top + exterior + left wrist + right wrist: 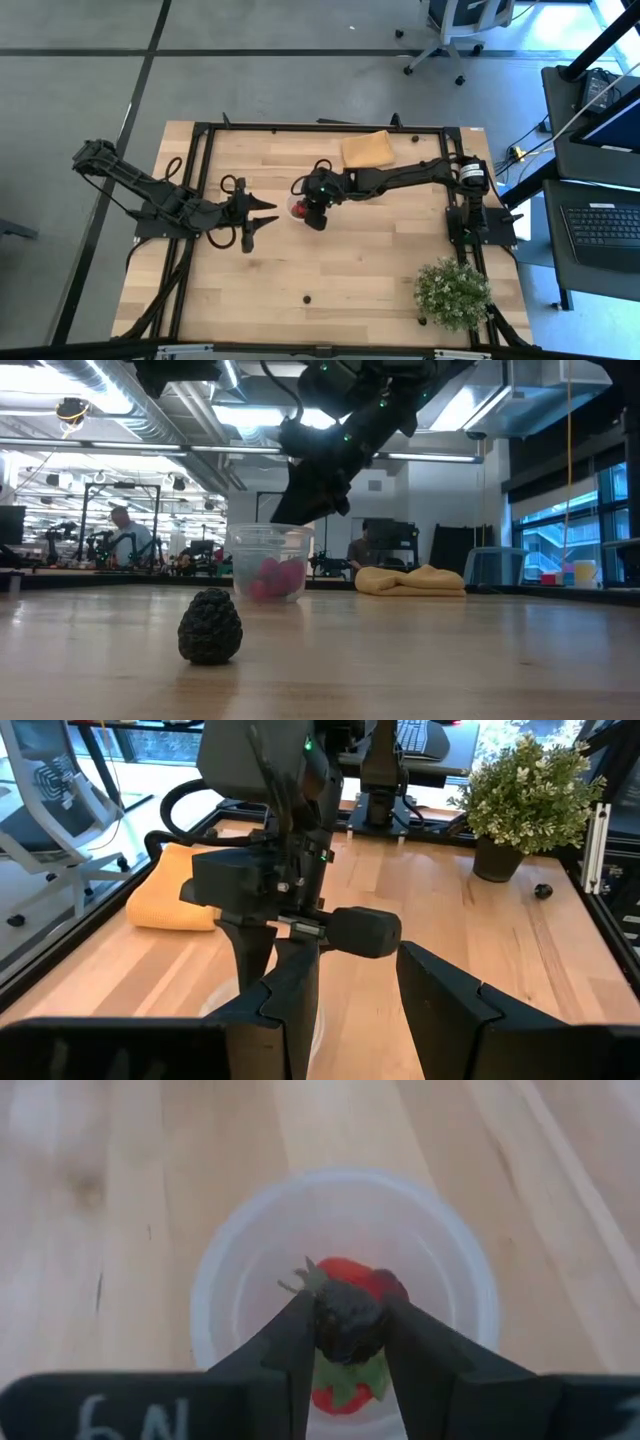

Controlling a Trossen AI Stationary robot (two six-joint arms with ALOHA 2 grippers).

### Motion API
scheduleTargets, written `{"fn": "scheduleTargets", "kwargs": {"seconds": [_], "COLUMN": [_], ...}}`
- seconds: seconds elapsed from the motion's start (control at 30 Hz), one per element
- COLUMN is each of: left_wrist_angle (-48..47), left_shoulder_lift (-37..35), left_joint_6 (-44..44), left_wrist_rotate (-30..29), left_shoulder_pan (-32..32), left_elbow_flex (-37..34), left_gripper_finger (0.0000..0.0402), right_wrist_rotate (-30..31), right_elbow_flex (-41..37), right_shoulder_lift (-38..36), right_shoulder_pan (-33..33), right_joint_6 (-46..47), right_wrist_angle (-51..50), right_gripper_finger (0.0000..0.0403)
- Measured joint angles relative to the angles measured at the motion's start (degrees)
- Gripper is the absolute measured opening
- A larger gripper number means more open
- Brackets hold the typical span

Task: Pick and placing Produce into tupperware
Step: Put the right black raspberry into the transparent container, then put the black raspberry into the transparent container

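Jaws, right: right gripper (pixel 349 1342) clenched on a dark berry (pixel 349 1323), held directly over the mouth of the tupperware (pixel 225 1270).
Jaws, left: left gripper (pixel 262 220) partly open with nothing between the fingers, just beside the tupperware on the side toward the table's left edge.
Tupperware: translucent tub (pixel 270 563) standing upright near the middle of the table (pixel 350 270), slightly toward the far edge.
Contents: red strawberry pieces (pixel 352 1275) with green leaf tops lie on the tub's floor; through the wall in the low view they show pink-red (pixel 275 577).
Loose produce: one dark bumpy berry (pixel 210 626) on the bare wood near the front edge, well apart from the tub; another small dark piece (pixel 398 117) at the far edge.
In the way: right arm (pixel 400 178) reaches across the table from the right edge and covers most of the tub from above.
Around: orange-yellow folded cloth (pixel 368 150) near the far edge; bushy green plant with white flowers (pixel 452 292) at the front right corner.
Room: a person (pixel 128 540) stands at benches beyond the table; office chair (pixel 455 28) and laptop (pixel 603 225) off the table.
Writing: white marks on the right gripper's housing (pixel 135 1418) read like "6N"; uncertain.
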Motion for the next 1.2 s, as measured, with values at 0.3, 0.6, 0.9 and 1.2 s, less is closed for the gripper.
{"fn": "scheduleTargets", "kwargs": {"seconds": [0.3,0.6,0.9,1.2], "left_wrist_angle": [0.0,0.0,0.0,-0.1], "left_shoulder_lift": [0.0,0.0,0.0,0.0], "left_joint_6": [0.0,0.0,0.0,0.2], "left_wrist_rotate": [0.0,0.0,0.0,0.0], "left_shoulder_pan": [0.0,0.0,0.0,-0.2], "left_elbow_flex": [0.0,0.0,0.0,0.0], "left_gripper_finger": [0.0130,0.0130,0.0130,0.0130], "right_wrist_rotate": [0.1,0.1,0.1,-14.5], "right_elbow_flex": [0.0,0.0,0.0,6.5], "right_shoulder_lift": [0.5,0.5,0.5,-2.0], "right_shoulder_pan": [0.0,0.0,0.0,2.3], "right_joint_6": [-1.9,-2.1,-1.9,-6.4], "right_wrist_angle": [-2.8,-2.4,-2.6,-6.8], "right_gripper_finger": [0.0107,0.0130,0.0155,0.0169]}}
